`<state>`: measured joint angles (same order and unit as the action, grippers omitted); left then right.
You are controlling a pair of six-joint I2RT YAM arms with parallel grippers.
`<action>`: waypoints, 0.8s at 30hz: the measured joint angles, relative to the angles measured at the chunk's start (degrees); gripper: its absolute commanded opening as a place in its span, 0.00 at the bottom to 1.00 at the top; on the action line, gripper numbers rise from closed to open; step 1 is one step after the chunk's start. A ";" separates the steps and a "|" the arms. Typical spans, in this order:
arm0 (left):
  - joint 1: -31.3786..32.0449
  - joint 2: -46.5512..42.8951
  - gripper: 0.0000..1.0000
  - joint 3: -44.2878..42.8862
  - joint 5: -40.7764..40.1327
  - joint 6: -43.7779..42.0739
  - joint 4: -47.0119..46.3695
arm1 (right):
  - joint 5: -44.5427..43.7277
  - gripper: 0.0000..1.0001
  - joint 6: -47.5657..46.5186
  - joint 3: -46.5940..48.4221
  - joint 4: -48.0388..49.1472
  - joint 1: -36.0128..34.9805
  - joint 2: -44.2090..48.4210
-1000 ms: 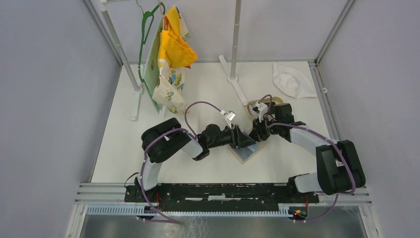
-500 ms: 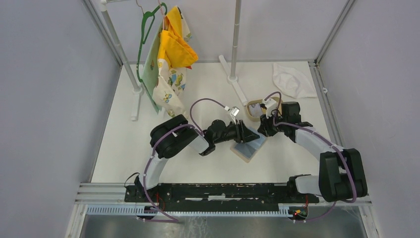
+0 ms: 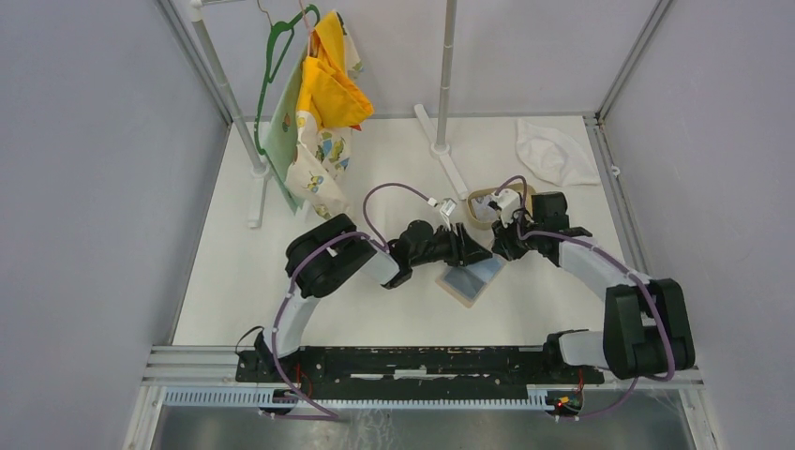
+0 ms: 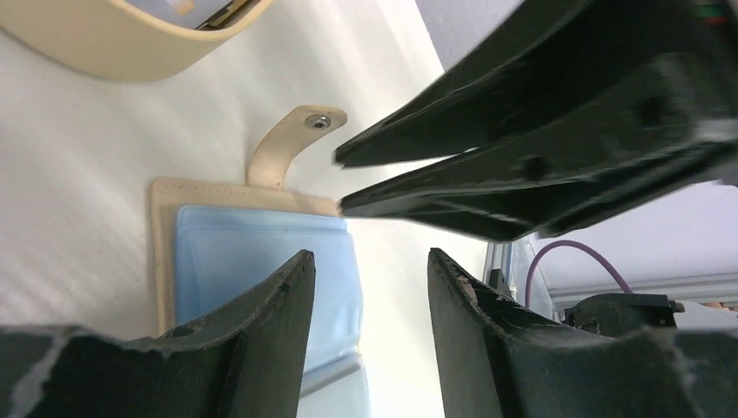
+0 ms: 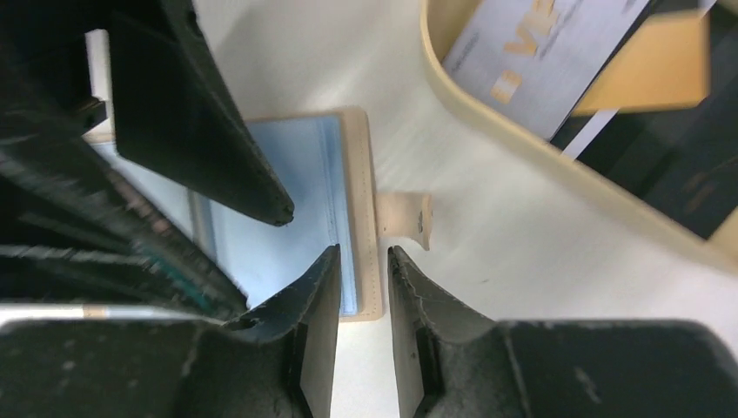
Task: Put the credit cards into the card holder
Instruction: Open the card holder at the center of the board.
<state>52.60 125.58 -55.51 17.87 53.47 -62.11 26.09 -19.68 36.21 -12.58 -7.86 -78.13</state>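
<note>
The card holder lies open on the table, tan outside and light blue inside, its snap tab pointing towards the tray. My left gripper hovers open over the holder's right edge with nothing between its fingers. My right gripper faces it, its fingers a narrow gap apart and empty, above the holder's tan edge near the tab. The two grippers' tips nearly meet. The credit cards lie in the oval tray: a white-grey card, a gold card and a dark card.
The tan oval tray stands just behind the grippers. A white cloth lies at the back right. A rack with a green hanger and yellow clothes stands at the back left, and a white pole base at the back middle.
The left gripper has slid farther out over the holder. The right gripper has drawn back to the right. The holder has turned a little.
</note>
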 measured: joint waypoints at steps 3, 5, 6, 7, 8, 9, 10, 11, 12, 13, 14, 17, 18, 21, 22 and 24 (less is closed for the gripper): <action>-0.13 -3.72 0.57 2.14 -1.36 -1.38 3.58 | 3.10 0.39 -3.67 0.00 -0.42 0.00 5.18; -0.13 -9.27 0.57 4.57 -2.75 -3.78 7.26 | 7.48 0.48 -7.02 -0.15 -0.37 0.02 9.86; -0.13 -12.81 0.57 5.86 -3.56 -5.40 9.20 | 10.56 0.55 -9.03 -0.50 0.00 0.07 12.33; -0.13 -16.85 0.57 7.37 -4.70 -6.99 10.80 | 13.00 0.62 -10.43 -0.85 0.09 0.04 14.08; -0.09 -20.98 0.57 8.83 -5.97 -8.50 12.11 | 16.46 0.69 -12.61 -1.51 0.50 0.04 15.85; -0.07 -25.00 0.57 10.19 -7.23 -10.12 13.35 | 19.61 0.75 -14.67 -2.38 0.68 0.04 17.07; 0.00 -28.85 0.58 11.69 -8.57 -11.65 14.36 | 22.10 0.80 -16.70 -3.30 0.90 -0.04 17.70; 0.00 -32.68 0.58 13.31 -9.77 -13.07 15.43 | 24.52 0.83 -19.06 -4.39 0.66 -0.26 17.99; 0.02 -35.71 0.63 14.67 -10.95 -14.14 16.33 | 26.32 0.85 -21.40 -5.38 -0.04 -0.59 17.92; 0.02 -39.21 0.71 16.31 -12.61 -15.41 17.44 | 27.45 0.85 -23.54 -6.08 -0.83 -1.07 17.59; 0.02 -42.12 0.79 17.73 -14.19 -16.41 18.91 | 28.24 0.84 -25.86 -6.64 -2.12 -1.77 16.98; 0.02 -48.33 0.97 20.31 -18.99 -18.62 25.20 | 27.71 0.83 -29.73 -6.97 -4.04 -4.81 14.58; 0.02 -49.46 0.98 20.39 -20.28 -18.99 28.09 | 26.80 0.83 -30.49 -6.95 -4.31 -6.08 13.62; -0.02 -50.90 0.96 20.37 -22.47 -19.39 36.09 | 22.64 0.83 -31.61 -6.95 -4.92 -10.12 10.69; -0.04 -51.01 0.95 20.44 -22.58 -19.37 37.73 | 20.87 0.82 -31.63 -6.95 -4.92 -11.39 9.84; -0.02 -51.69 0.92 21.59 -22.45 -19.30 40.17 | 17.88 0.82 -31.41 -6.91 -4.85 -13.09 8.55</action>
<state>52.58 73.89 -33.91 -4.58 34.17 -21.93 43.97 -51.09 29.30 -17.43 -20.95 -69.58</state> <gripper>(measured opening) 0.958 0.828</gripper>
